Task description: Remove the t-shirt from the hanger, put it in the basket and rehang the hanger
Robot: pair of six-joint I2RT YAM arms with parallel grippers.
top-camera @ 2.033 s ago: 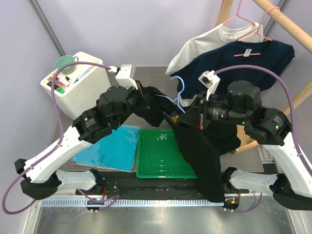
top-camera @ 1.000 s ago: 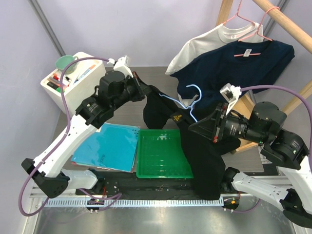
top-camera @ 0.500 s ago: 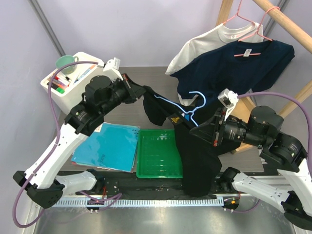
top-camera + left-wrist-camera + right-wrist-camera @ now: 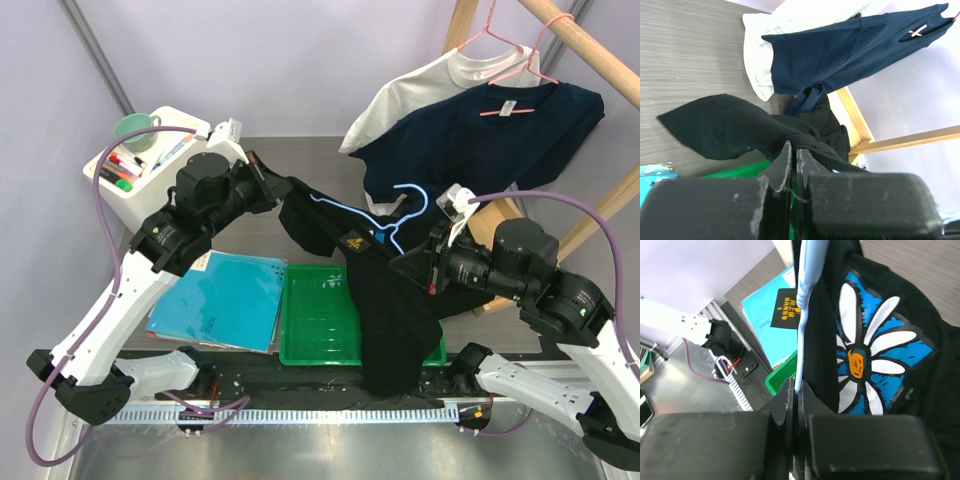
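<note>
Between left tool point(image 4: 283, 189), right tool point(image 4: 402, 263): one black t-shirt point(image 4: 392, 320), one blue hanger point(image 4: 807, 285).

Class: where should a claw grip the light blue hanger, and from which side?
Grip the bare stem just under the hook of the light blue hanger, coming from the right. That part sticks out clear of the black t-shirt, so no cloth gets pinched.

Green tray point(image 4: 320, 320) at six o'clock, blue folder point(image 4: 225, 300) at eight. Navy shirt point(image 4: 480, 135) and white shirt point(image 4: 420, 85) hang at one.
</note>
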